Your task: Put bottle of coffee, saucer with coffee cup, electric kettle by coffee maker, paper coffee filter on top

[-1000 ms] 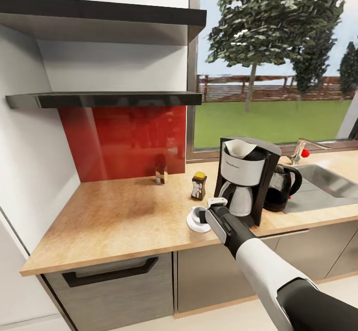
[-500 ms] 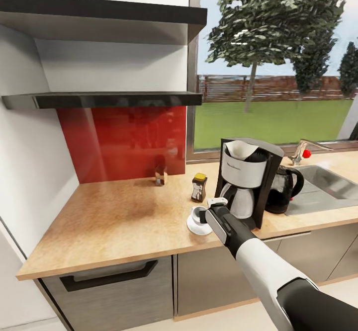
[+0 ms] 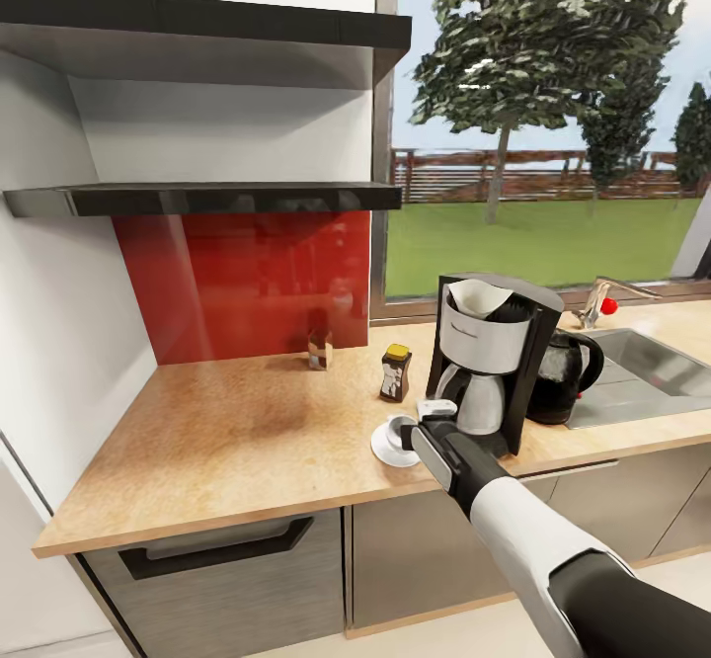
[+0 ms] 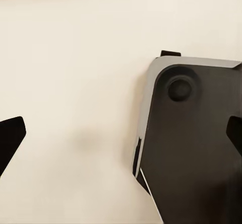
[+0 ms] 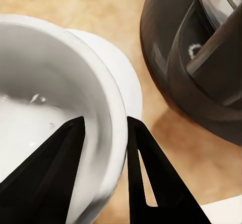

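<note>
The black and silver coffee maker point(image 3: 489, 352) stands on the countertop point(image 3: 247, 431) with a white paper filter point(image 3: 474, 294) in its top. The yellow-capped bottle of coffee point(image 3: 395, 371) is just to its left, and the black electric kettle point(image 3: 563, 371) is just to its right. In front, a white cup point(image 3: 399, 431) sits on a white saucer point(image 3: 385, 451). My right gripper point(image 3: 420, 421) is at the cup. In the right wrist view its fingers point(image 5: 55, 173) straddle the cup's rim point(image 5: 113, 128), slightly apart from it. My left gripper point(image 4: 121, 138) is spread wide over pale floor.
A steel sink point(image 3: 652, 362) with a faucet point(image 3: 602, 297) lies right of the kettle. A small brown jar point(image 3: 318, 347) stands by the red backsplash. Two dark shelves point(image 3: 207, 199) hang above the counter's left half. The robot's dark base point(image 4: 191, 148) appears in the left wrist view.
My right gripper has drawn back slightly toward the right, and the white cup now shows on the saucer. The camera shifted a little at first.
</note>
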Available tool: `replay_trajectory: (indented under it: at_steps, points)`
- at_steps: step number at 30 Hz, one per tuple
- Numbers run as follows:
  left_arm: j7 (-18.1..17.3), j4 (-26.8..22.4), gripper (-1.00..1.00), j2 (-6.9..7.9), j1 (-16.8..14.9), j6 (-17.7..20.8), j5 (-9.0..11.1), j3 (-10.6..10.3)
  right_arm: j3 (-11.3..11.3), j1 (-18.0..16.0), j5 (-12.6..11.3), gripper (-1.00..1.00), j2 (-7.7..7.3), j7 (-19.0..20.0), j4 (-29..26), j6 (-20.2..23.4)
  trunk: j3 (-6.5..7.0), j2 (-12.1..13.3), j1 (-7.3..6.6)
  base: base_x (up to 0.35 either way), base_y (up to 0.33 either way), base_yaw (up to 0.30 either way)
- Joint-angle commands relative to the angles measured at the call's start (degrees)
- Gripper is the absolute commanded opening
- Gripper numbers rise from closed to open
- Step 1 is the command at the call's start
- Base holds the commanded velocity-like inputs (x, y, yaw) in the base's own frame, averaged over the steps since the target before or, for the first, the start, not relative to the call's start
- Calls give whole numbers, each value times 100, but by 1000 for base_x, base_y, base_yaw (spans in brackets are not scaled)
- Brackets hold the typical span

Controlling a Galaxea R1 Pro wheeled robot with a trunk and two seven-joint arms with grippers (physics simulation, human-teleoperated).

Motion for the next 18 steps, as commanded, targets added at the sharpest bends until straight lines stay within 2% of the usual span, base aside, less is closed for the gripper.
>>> replay_trajectory:
  at_steps: [1,12,13,18]
  points:
    - [20,9,100,2,-5,-25,-59,36,42,-7,-61,-100,-1,-44,5,-12,-13,-13,3,0,0,0]
    - [21,9,100,4,20,-24,-59,44,46,-7,-61,-100,25,-33,19,-40,-13,-13,3,0,0,0]
    - [20,9,100,4,21,-24,-59,45,50,-7,-61,100,29,-33,19,-40,-13,-13,3,0,0,0]
    - [21,9,100,4,22,-24,-59,43,49,-7,-69,100,35,-41,-34,-40,-13,-13,3,0,0,0]
